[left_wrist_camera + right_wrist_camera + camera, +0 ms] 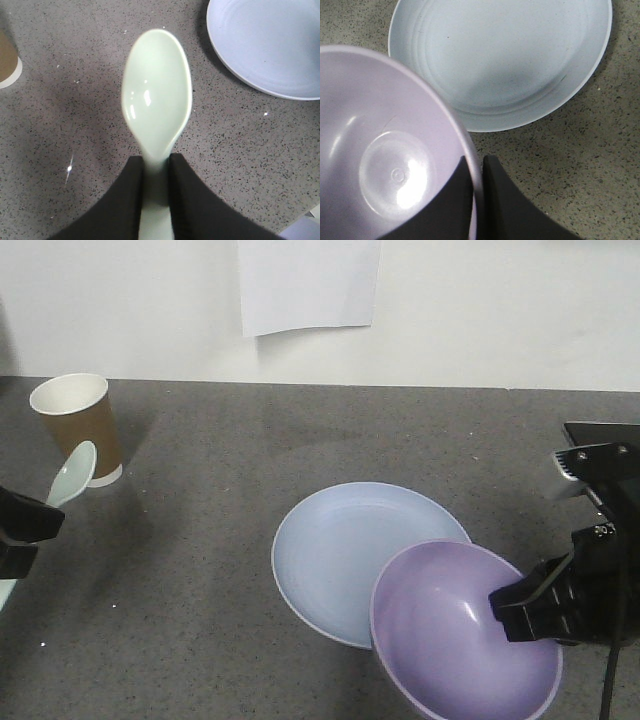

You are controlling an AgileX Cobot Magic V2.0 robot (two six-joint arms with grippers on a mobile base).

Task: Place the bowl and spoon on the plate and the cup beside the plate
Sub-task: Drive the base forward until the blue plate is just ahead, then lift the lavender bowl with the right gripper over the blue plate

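Observation:
A pale blue plate (345, 550) lies flat in the middle of the grey table, also seen as the plate (500, 60) and the plate (270, 45). My right gripper (515, 612) is shut on the rim of the lavender bowl (455, 635), which hangs tilted over the plate's near right edge. In the right wrist view the bowl (385, 150) fills the left side, its rim pinched in my right gripper (477, 172). My left gripper (156, 170) is shut on the handle of the mint-green spoon (157, 95), held above bare table. The spoon (72, 473) points toward the brown cup (80, 425) at far left.
A white sheet of paper (308, 282) hangs on the back wall. The table's far edge (320, 386) meets the wall. The cup's base (7, 67) shows at the left edge of the left wrist view. Dark speckled table (200, 570) lies between spoon and plate.

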